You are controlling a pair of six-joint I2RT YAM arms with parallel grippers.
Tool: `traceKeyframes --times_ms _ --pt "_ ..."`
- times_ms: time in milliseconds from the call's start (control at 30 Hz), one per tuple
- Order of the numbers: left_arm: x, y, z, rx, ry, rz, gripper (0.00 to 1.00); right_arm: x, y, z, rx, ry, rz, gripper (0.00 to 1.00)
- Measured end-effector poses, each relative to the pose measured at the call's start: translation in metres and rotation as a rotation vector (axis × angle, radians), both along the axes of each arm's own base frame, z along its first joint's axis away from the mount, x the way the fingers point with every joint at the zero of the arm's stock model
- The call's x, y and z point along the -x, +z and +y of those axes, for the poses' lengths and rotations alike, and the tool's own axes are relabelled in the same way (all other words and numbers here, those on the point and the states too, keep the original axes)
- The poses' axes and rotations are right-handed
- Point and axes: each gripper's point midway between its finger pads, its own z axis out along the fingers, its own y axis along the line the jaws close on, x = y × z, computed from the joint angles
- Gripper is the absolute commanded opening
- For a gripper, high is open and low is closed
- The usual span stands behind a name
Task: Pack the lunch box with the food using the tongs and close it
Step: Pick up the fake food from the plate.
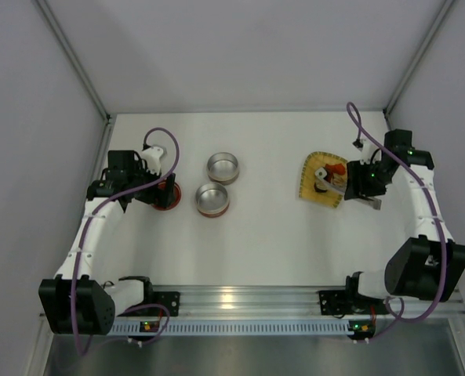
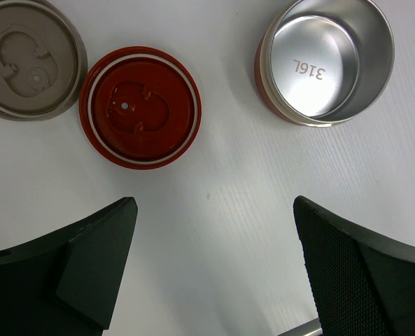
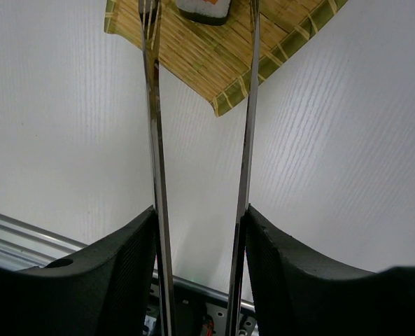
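In the right wrist view my right gripper is part open, holding the tongs, one finger pressed against the outside of each thin arm. The arms stand spread, and their tips reach over the yellow woven tray, one on each side of a white sushi piece. From above, the food and a small red piece lie on that tray, left of the right gripper. My left gripper hangs open and empty over bare table, near a red lid and a steel lunch box bowl.
A grey-tan lid lies left of the red lid. Two round steel bowls stand mid-table between the arms. White walls close in the back and sides. A metal rail runs along the near edge.
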Motion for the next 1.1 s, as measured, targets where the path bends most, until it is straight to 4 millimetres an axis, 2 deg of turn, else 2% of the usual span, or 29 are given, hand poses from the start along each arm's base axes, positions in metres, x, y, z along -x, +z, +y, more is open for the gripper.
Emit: traceKeyframes --times_ms 467,700,1100 --pt "0.000 0.000 0.000 -0.001 0.000 -0.001 0.98 0.003 -0.017 0.015 -0.003 0.011 0.063 0.48" --pt "0.000 0.001 0.000 -0.001 0.000 -0.003 0.98 0.003 -0.021 0.015 0.004 -0.003 0.070 0.45" --pt "0.000 0.001 0.000 -0.002 0.001 -0.006 0.98 -0.002 -0.029 0.014 0.003 -0.011 0.100 0.45"
